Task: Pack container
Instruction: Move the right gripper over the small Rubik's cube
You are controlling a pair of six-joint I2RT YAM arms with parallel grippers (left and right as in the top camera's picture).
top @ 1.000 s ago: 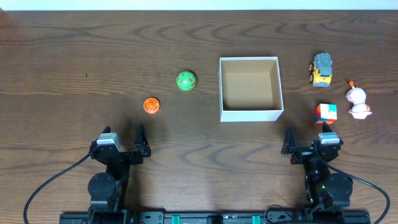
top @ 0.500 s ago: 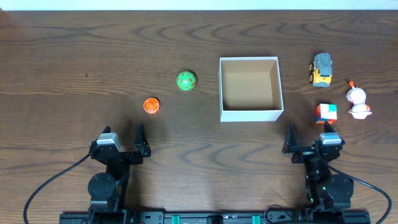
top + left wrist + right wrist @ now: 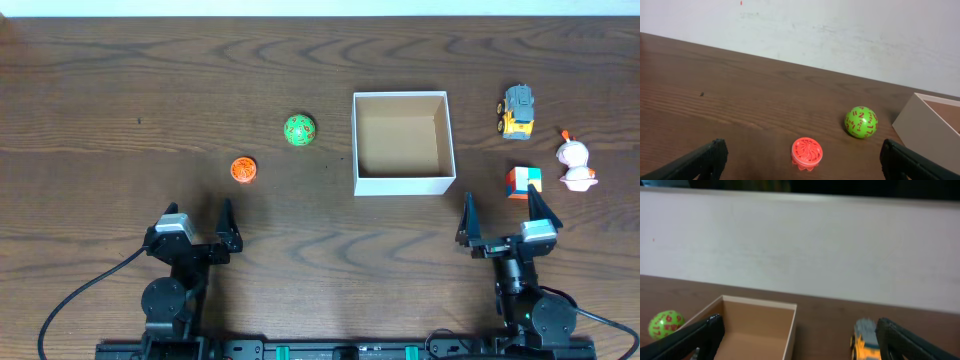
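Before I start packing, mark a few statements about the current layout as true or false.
1. The container is empty. True.
2. The green ball lies inside the container. False: it sits on the table, left of the container.
3. The left gripper and right gripper are both open, holding nothing. True.
4. The right gripper holds the toy truck. False: the truck stands on the table, right of the container.
5. The orange disc touches the green ball. False: they lie apart.

Even, soft light overhead; the right wrist view is blurred.
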